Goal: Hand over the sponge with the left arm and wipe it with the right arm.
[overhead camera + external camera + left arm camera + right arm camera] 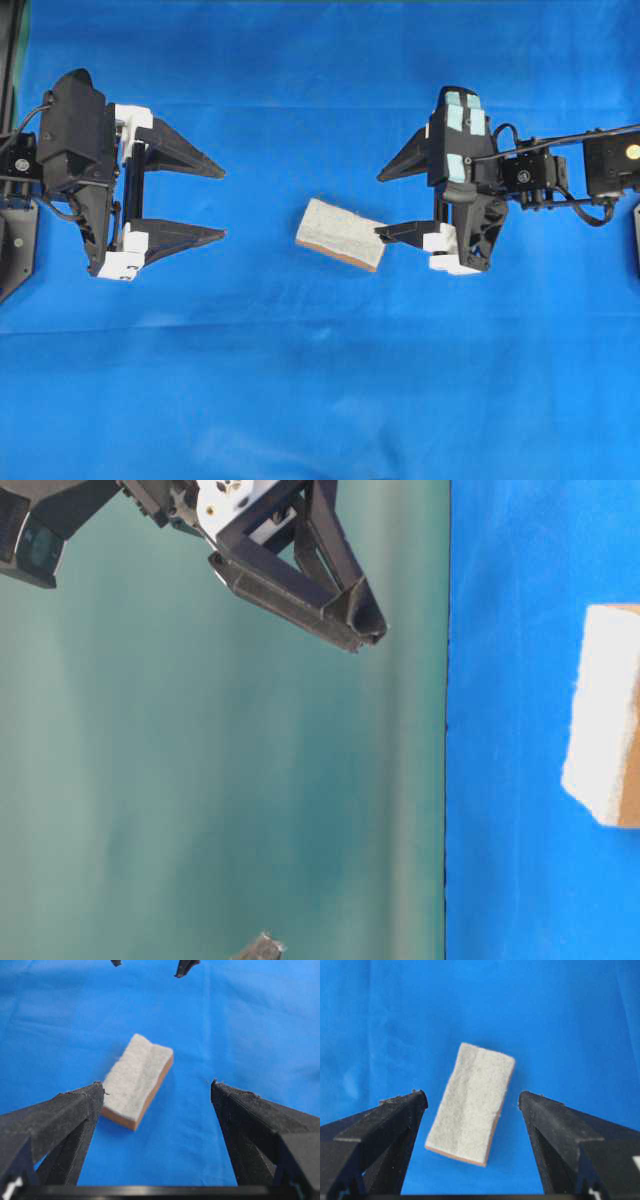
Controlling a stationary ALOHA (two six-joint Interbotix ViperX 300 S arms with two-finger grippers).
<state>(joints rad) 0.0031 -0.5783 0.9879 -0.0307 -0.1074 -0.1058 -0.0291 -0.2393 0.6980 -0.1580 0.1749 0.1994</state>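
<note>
On the left side of the top view is the left arm. It is black, with white blocks where its fingers start. Its gripper points to the right, toward the middle of the blue cloth. The two pointed fingers stand far apart, so this gripper is wide open. Nothing is between them. The sponge is well apart from these finger tips, further to the right.

The sponge lies flat on the blue cloth, near the middle. Its whitish-grey side faces up, and a thin orange-brown layer shows along its lower edge. It sits a bit tilted, not straight with the cloth.

From the left arm's own camera, the sponge lies ahead of the fingers, closer to the left one than to the right one. No finger touches it there.

On the right side of the top view is the right arm, black with pale teal patches. Its gripper points left and is wide open too. The lower finger's tip is just beside the sponge's right end. I cannot tell if it touches.

From the right arm's own camera, the sponge lies in the gap between the two fingers, with blue cloth showing on both sides of it. The fingers are not squeezing it.
</note>
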